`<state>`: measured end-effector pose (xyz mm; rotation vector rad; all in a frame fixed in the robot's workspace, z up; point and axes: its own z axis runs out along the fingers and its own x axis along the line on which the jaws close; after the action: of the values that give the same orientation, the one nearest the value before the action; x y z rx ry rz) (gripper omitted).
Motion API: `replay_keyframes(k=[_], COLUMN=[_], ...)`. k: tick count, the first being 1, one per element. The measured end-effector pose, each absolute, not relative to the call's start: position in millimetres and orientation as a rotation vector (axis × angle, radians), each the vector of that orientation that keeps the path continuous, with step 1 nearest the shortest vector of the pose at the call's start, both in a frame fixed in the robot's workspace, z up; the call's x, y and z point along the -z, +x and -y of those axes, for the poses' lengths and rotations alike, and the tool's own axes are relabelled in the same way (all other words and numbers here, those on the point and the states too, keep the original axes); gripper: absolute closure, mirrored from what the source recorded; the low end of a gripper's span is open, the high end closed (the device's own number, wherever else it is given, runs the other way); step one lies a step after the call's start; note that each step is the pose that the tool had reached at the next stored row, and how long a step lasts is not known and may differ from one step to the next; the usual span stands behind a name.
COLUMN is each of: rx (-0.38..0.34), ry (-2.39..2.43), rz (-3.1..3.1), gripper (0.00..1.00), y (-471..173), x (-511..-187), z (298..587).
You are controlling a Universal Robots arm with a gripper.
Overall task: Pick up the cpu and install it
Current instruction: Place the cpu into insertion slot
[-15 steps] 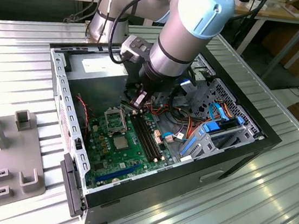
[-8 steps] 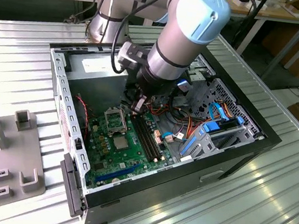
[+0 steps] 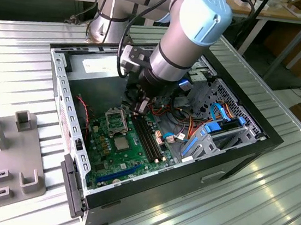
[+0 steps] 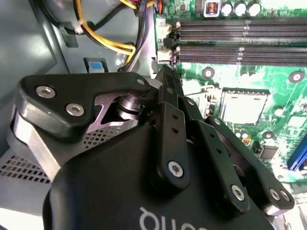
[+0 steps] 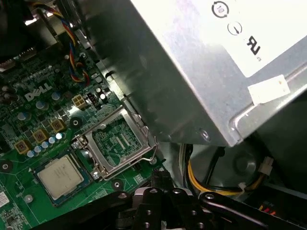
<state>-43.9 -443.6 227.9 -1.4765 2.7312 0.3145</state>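
Cpu [image 5: 60, 177] on mobo [image 5: 24, 125], near hand [image 5: 161, 176], not touching.

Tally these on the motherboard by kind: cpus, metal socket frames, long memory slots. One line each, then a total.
cpu: 1
socket frame: 1
memory slots: 4
Total: 6
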Motion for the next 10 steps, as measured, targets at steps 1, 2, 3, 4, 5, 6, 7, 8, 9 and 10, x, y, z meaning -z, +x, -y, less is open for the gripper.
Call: replay_keyframes(k=[1,2,3,4,5,6,7,8,9,10], rx=[-0.315,-0.317,-0.319,-0.32,-0.32,-0.32,-0.321,-0.322,-0.325,-0.327], ry=[-1.477,-1.478,-1.479,-1.48,-1.481,-1.483,-1.485,-1.487,-1.489,-1.489], rz=[-2.731,-2.729,-2.727,-2.726,-2.725,-2.724,-2.722,-2.72,-2.717,-2.716], gripper=[0.89,0.89,0.89,0.89,0.89,0.89,0.89,0.89,0.89,0.89], y=[-44,-44,-44,-44,-44,-45,-45,-46,-46,-47], x=[-227,-227,-226,-224,-222,-221,-219,-216,-214,-213], z=[443,442,442,441,441,441,441,440,439,439])
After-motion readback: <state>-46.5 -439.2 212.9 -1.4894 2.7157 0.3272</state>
